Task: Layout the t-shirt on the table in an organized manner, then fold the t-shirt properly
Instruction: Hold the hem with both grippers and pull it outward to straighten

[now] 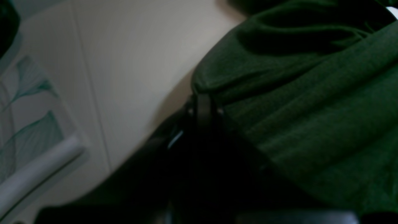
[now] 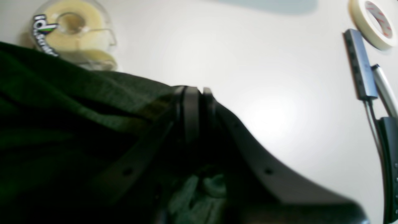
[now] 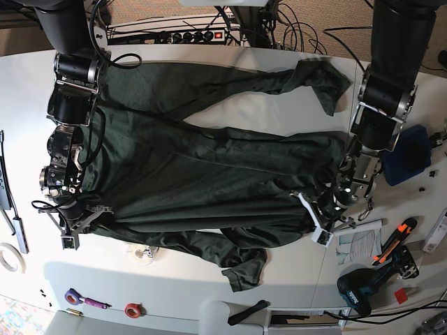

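Across the white table (image 3: pixel 209 296), dark green t-shirt (image 3: pixel 209 174) spread wide, long axis running side to side between the two arms, still rumpled, one sleeve (image 3: pixel 244 269) trailing toward the near edge and another (image 3: pixel 321 84) bunched at the far corner. Left gripper (image 1: pixel 202 102) pressed together on a rounded fold at the shirt's edge, fabric extending away to the side and above in the wrist view. Right gripper (image 2: pixel 192 93) likewise clamped on cloth at the opposite end, with a tape dispenser (image 2: pixel 73 37) just beyond the fabric. Each arm at its own end of the garment, so likely next move an outward pull along that long axis to flatten it. Lower parts of both wrist views lost in dark shadow; exact depth of cloth between the jaws not discernible. Collar and hem orientation hard to make out from overhead.
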`<state>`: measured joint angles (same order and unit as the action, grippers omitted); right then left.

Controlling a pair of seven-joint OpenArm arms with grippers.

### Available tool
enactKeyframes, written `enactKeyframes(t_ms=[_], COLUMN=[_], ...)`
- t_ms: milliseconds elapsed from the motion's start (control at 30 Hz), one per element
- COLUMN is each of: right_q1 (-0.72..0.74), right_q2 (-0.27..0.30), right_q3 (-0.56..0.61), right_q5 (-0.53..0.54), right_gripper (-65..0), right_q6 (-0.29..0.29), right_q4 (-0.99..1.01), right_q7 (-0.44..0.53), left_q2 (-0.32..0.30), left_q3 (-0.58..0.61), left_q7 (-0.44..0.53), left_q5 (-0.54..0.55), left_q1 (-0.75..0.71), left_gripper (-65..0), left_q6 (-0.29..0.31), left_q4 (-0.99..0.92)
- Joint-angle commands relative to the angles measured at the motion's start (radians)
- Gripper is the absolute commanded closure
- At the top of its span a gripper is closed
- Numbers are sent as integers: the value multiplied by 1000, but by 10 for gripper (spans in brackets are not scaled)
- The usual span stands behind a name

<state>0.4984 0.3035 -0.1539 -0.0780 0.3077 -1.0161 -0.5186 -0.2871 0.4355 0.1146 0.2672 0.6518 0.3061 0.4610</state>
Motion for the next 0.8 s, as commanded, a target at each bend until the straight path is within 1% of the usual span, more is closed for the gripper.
enactKeyframes(t_ms=[0, 133, 200, 233, 267, 300, 367, 467, 533, 600, 633, 667, 700, 733, 767], right_q1=[34, 34, 34, 34, 34, 34, 34, 40, 43, 47, 47, 48, 48, 47, 47], right_q2=[22, 21, 21, 21, 21, 21, 24, 24, 24, 26, 26, 26, 24, 22, 18], right_q3=[-5, -5, -5, -5, -5, -5, -5, -5, -5, -5, -5, -5, -5, -5, -4], right_q5=[-5, -5, -5, -5, -5, -5, -5, -11, -33, -37, -22, 10, 51, 86, 110], right_gripper=[0, 0, 0, -65, -116, -130, -130, -130, -130, -130, -130, -129, -129, -129, -129], right_q6=[-21, -16, 7, 10, 9, -2, -35, -118, -156, -163, -162, -157, -130, -71, 17], right_q4=[-18, -18, -18, -18, -18, -18, -18, -18, -18, -18, -18, -18, -18, -18, -18], right_q7=[31, 29, 29, 30, 32, 41, 64, 84, 84, 83, 82, 82, 80, 72, 60], left_q2=[-28, -32, -32, -32, -32, -32, -33, -43, -51, -60, -62, -63, -63, -62, -62], left_q3=[0, 0, 0, 0, 0, 0, 0, 1, 1, 1, 1, 1, 0, 1, 1], left_q7=[-105, -105, -105, -105, -105, -103, -98, -98, -98, -97, -97, -97, -97, -97, -97], left_q5=[-47, -48, -49, -61, -80, -94, -111, -110, -110, -107, -106, -107, -107, -107, -107], left_q1=[-6, -6, -6, -6, -6, -6, -6, -6, -6, -6, -6, -6, -7, -7, -9], left_gripper=[0, 0, 0, 0, 0, 0, 0, 0, 0, 0, 0, 0, 0, 0, 0], left_q6=[-41, -56, -56, -56, -56, -56, -56, -56, -56, -55, -54, -55, -54, -51, -50], left_q4=[-11, -10, -9, -9, -7, -7, -7, -7, -7, -7, -7, -7, -7, -7, -6])
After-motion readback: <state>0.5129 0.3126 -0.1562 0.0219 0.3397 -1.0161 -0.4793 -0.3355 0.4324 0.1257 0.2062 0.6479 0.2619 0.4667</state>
